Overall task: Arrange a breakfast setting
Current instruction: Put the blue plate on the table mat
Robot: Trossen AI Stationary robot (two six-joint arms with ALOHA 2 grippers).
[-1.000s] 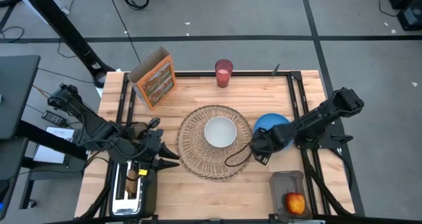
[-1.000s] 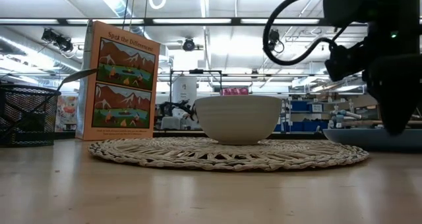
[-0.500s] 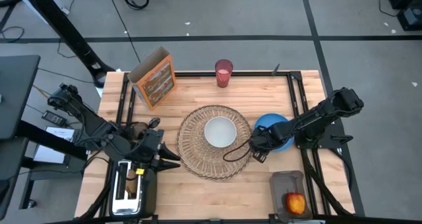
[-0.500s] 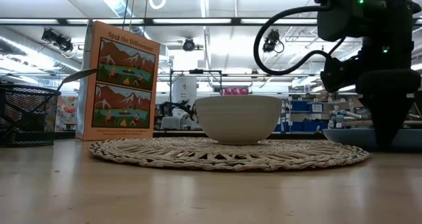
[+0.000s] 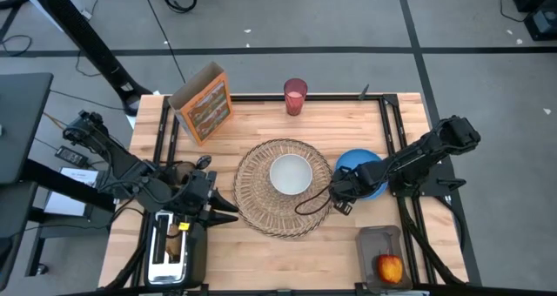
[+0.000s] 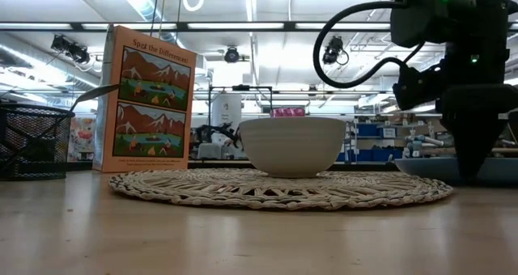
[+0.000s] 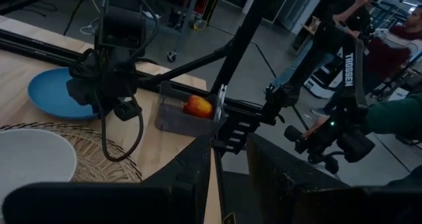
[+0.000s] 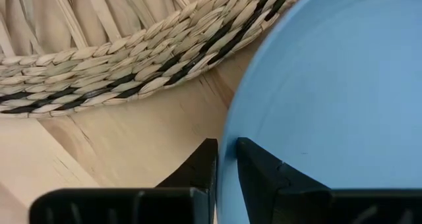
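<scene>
The round wicker placemat (image 5: 280, 188) lies mid-table with the white bowl (image 5: 290, 174) standing on it. The blue plate (image 5: 364, 170) lies flat on the table just right of the mat. My right gripper (image 5: 336, 198) is shut on the plate's rim (image 8: 224, 159). My left gripper (image 5: 223, 211) is open and empty at the mat's left edge, beside the toaster. The pink cup (image 5: 295, 96) and the orange cereal box (image 5: 202, 103) stand at the far edge. The apple (image 5: 390, 266) lies in a clear tub. The toast (image 5: 174, 230) stands in the toaster. My right gripper pinches the plate's rim (image 8: 223, 140) on the side next to the placemat. One finger (image 8: 195, 168) is outside the rim, and the other finger (image 8: 264, 169) is over the plate's inner face. The fingers point down from above. The plate's base rests on the table (image 6: 453, 170).
A toaster (image 5: 170, 251) stands at the near left corner. A black mesh basket (image 6: 31, 141) with a spoon-like handle (image 6: 95, 92) sticking out is at the left. The clear tub (image 5: 380, 252) is at the near right. People stand beyond the table (image 7: 389, 112).
My right gripper has gone down and a little toward the table's left, onto the plate's rim beside the placemat. The plate has stayed where it was.
</scene>
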